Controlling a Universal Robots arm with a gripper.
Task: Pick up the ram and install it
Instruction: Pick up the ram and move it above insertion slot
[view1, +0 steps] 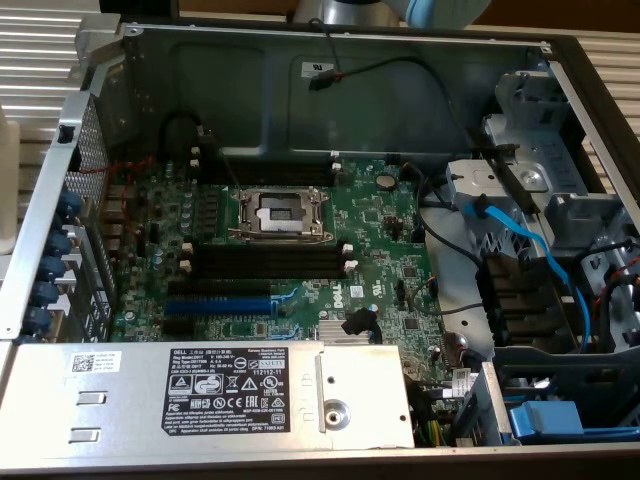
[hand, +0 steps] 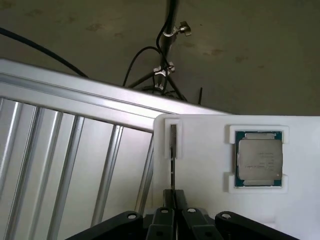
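The ram (hand: 173, 150) shows edge-on as a thin dark strip standing in a narrow slot of the white tray (hand: 205, 175). My gripper (hand: 173, 199) is over its middle, and its two black fingers (hand: 164, 202) are pressed together on the strip, one on each side. In the exterior view the open computer case holds the green motherboard (view1: 380, 250), with its long black slots (view1: 265, 262) with white end clips lying bare below the CPU socket (view1: 280, 213).
A CPU chip (hand: 259, 159) sits in a square pocket of the white tray. A ribbed metal table surface (hand: 65, 165) lies beside the tray, with cables and a stand (hand: 167, 60) on the floor beyond. Inside the case are a blue slot (view1: 215, 305), the power supply (view1: 240, 395) and blue cables (view1: 530, 250).
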